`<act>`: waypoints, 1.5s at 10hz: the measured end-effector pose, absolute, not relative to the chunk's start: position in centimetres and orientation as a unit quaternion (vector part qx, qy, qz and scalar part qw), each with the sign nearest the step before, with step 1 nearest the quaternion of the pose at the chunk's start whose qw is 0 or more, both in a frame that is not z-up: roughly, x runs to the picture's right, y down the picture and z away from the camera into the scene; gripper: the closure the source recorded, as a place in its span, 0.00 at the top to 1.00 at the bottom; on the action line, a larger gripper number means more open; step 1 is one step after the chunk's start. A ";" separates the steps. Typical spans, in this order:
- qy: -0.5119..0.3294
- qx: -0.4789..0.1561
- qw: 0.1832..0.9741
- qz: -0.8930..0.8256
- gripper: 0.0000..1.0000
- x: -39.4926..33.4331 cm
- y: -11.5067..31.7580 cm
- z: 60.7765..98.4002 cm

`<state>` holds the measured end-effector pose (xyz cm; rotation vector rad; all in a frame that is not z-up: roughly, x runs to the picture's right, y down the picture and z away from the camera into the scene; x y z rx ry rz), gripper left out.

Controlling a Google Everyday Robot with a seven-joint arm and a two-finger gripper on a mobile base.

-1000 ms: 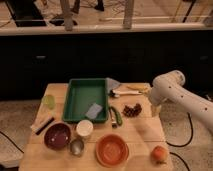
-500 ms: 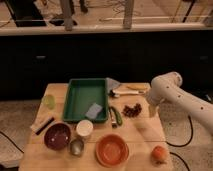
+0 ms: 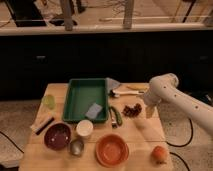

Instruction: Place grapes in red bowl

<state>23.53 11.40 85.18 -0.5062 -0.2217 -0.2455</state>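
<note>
The grapes (image 3: 132,110), a small dark maroon bunch, lie on the wooden table (image 3: 145,135) to the right of the green tray. My gripper (image 3: 149,111) hangs at the end of the white arm (image 3: 170,92), pointing down just right of the grapes and close above the table. It is open and holds nothing. The red bowl (image 3: 112,150), orange-red and empty, sits at the front middle of the table, below and left of the grapes.
A green tray (image 3: 75,107) holds a blue-grey sponge (image 3: 93,110). Nearby are a green pepper (image 3: 115,116), white cup (image 3: 84,128), dark maroon bowl (image 3: 57,136), metal cup (image 3: 76,147), orange fruit (image 3: 159,154), banana (image 3: 136,88), and light green item (image 3: 49,101).
The arm has swung left and brought the gripper nearer to the right side of the grapes. The things on the table have not moved.
</note>
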 end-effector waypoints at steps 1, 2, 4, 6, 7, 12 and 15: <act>-0.113 -0.253 0.953 -0.120 0.80 23.3 11.5 85.4; -0.117 -0.256 0.952 -0.119 0.80 23.1 11.7 85.6; -0.123 -0.262 0.950 -0.115 0.80 22.8 12.0 86.0; -0.128 -0.267 0.949 -0.108 0.80 22.7 12.2 86.4; -0.131 -0.271 0.948 -0.104 0.80 22.6 12.4 86.5; -0.144 -0.286 0.944 -0.084 0.80 22.6 13.4 87.6; -0.148 -0.299 0.940 -0.076 0.80 22.6 14.1 88.3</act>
